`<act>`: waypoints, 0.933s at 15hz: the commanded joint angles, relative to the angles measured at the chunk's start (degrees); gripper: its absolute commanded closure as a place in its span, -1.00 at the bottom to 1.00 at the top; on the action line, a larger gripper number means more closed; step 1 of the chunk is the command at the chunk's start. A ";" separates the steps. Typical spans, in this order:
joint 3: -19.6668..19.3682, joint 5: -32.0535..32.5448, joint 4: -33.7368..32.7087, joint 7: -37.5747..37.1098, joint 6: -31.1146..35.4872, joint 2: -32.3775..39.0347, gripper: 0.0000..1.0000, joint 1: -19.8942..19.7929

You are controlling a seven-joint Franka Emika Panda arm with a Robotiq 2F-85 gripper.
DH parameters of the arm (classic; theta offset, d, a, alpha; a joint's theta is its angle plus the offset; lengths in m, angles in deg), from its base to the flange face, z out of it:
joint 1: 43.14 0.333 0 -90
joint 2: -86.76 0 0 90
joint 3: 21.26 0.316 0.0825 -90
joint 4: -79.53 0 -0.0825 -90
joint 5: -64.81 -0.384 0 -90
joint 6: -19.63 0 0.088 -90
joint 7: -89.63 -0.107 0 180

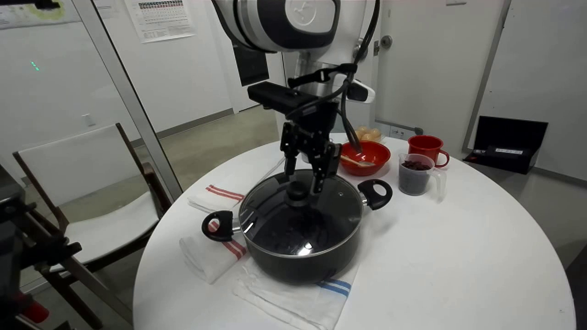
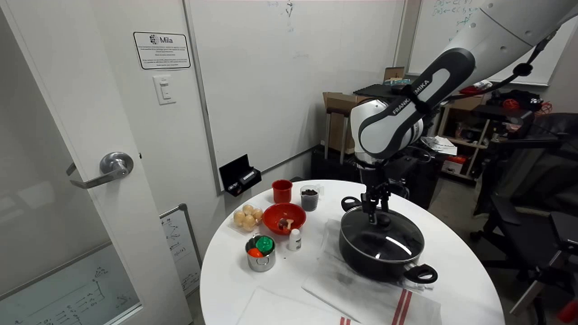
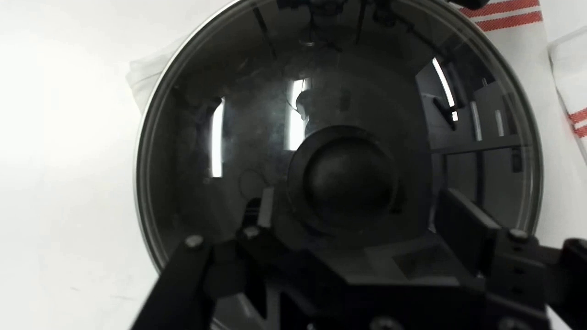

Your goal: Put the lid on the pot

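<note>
The clear glass lid (image 1: 335,224) lies on the black pot (image 1: 300,270), its rim level on the pot's rim as far as I can see. The lid (image 2: 393,241) and the pot (image 2: 361,262) also show together in an exterior view. The lid's black knob (image 3: 351,174) stands up at its centre. My gripper (image 1: 303,181) points down over the lid at the knob. In the wrist view the gripper's fingers (image 3: 364,208) are apart, with the knob ahead of the space between them. Nothing is held. Whether a fingertip touches the lid cannot be told.
Folded striped towels (image 1: 293,302) lie under and beside the pot. A red bowl (image 2: 271,219) with a spoon, a red mug (image 2: 282,192), a measuring cup (image 1: 412,176), eggs (image 2: 246,219), a white bottle (image 2: 295,240) and a steel cup (image 2: 262,261) stand on the round white table.
</note>
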 commanded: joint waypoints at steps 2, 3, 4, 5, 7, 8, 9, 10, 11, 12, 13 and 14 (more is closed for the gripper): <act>-0.88 0.15 6.58 -2.06 3.40 -5.19 -1.00 2.21; -0.85 0.21 8.19 -2.31 4.02 -6.38 -1.00 2.63; -0.81 0.22 9.43 -2.52 4.55 -7.35 -1.00 2.97; -0.73 0.18 10.91 -2.82 4.94 -8.48 -1.00 3.36; -0.71 0.18 14.19 -3.52 6.09 -10.92 -1.00 4.21; -0.76 0.24 15.56 -3.97 6.61 -11.95 -1.00 4.65; -0.77 0.28 17.54 -4.47 7.52 -13.36 -1.00 5.15; -0.76 0.34 19.00 -4.69 8.23 -14.44 -1.00 5.51; -0.75 0.42 20.79 -5.10 9.19 -15.71 -1.00 6.00; -0.76 0.55 22.49 -5.52 10.15 -16.93 -1.00 6.52; -0.73 0.73 24.28 -5.84 11.24 -18.15 -1.00 7.06; -0.59 0.73 25.94 -6.01 12.31 -19.30 -1.00 7.44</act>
